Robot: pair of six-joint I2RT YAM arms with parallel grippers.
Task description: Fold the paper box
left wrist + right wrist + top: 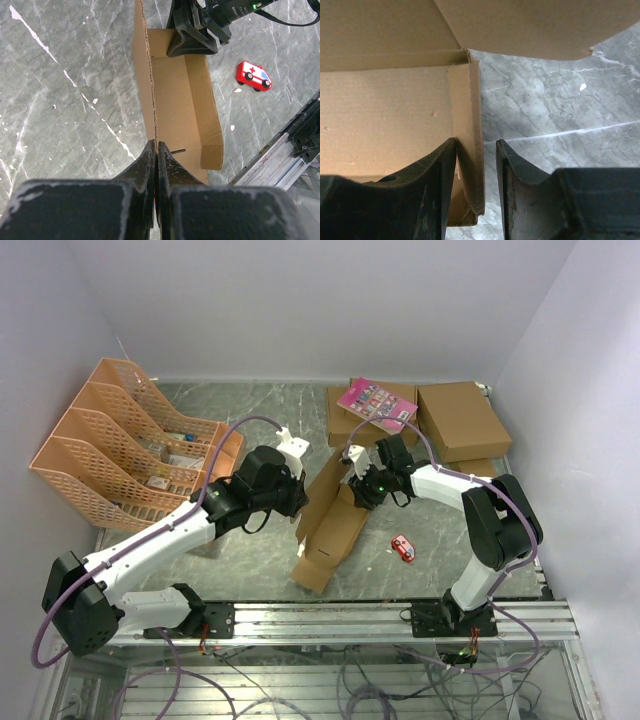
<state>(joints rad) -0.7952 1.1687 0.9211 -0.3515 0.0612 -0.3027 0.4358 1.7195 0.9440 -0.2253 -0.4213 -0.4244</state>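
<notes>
The paper box [335, 525] lies partly folded in the middle of the table, a long brown tray with raised side walls [175, 100]. My left gripper [298, 502] is at its left side, and its jaws [157, 145] are shut on the thin top edge of the left wall. My right gripper [352, 492] is at the box's far end. Its jaws [476, 141] are open around an upright end wall of the box [467, 125]; the wall touches the left finger [435, 170] and stands apart from the right one.
A red toy ambulance [403, 548] lies right of the box. Two larger brown boxes [460, 420], one under a pink booklet [377, 403], sit at the back right. Orange file racks [130, 440] stand at the back left. A metal rail [380, 618] runs along the near edge.
</notes>
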